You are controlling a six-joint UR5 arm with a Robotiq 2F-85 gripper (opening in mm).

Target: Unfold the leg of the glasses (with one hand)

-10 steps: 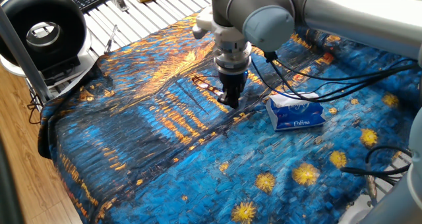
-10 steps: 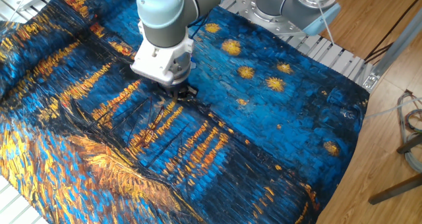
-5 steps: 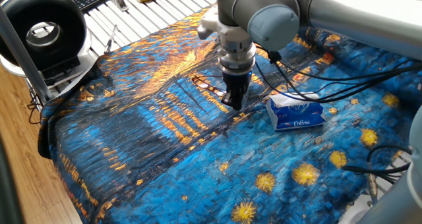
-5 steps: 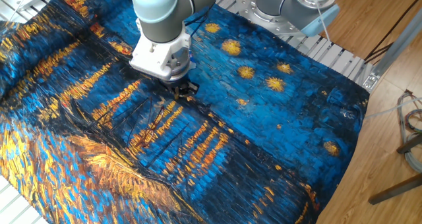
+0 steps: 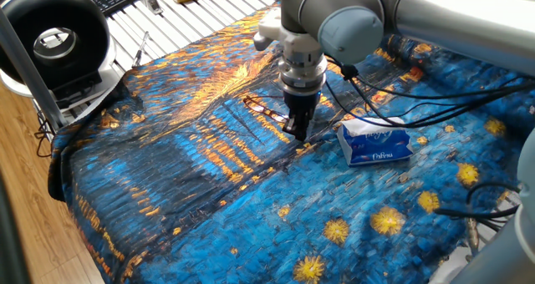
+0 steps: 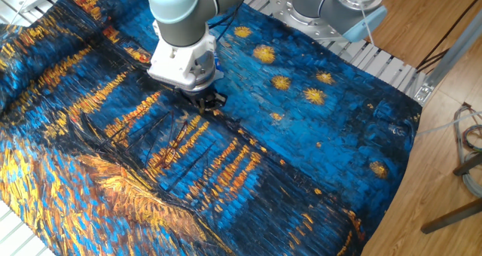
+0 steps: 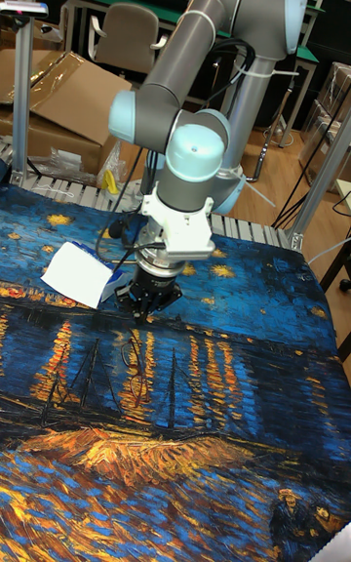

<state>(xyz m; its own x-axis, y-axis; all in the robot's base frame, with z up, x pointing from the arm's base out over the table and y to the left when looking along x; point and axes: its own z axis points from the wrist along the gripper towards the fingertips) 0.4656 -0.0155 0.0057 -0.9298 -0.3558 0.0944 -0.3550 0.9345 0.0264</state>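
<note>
The glasses (image 5: 264, 109) lie on the painted cloth near the table's middle, a thin dark frame with its two lenses running toward my gripper. My black gripper (image 5: 296, 130) points straight down at their right end, fingertips on the cloth. The fingers are drawn together and seem to pinch the leg's tip. From the other side the gripper (image 6: 208, 102) hides little of the frame, with thin dark lines of the glasses (image 6: 175, 129) showing below it. In the tall view the gripper (image 7: 146, 307) stands just above the faint outline of the glasses (image 7: 130, 355).
A blue-white tissue pack (image 5: 375, 142) lies close to the right of the gripper, also seen as the tissue pack (image 7: 78, 274). Black cables (image 5: 393, 109) trail over the cloth behind it. A round black fan (image 5: 52, 42) stands at the far left corner.
The gripper has crept a little to the right in the one fixed view, staying low on the cloth. The glasses' frame looks unmoved.
</note>
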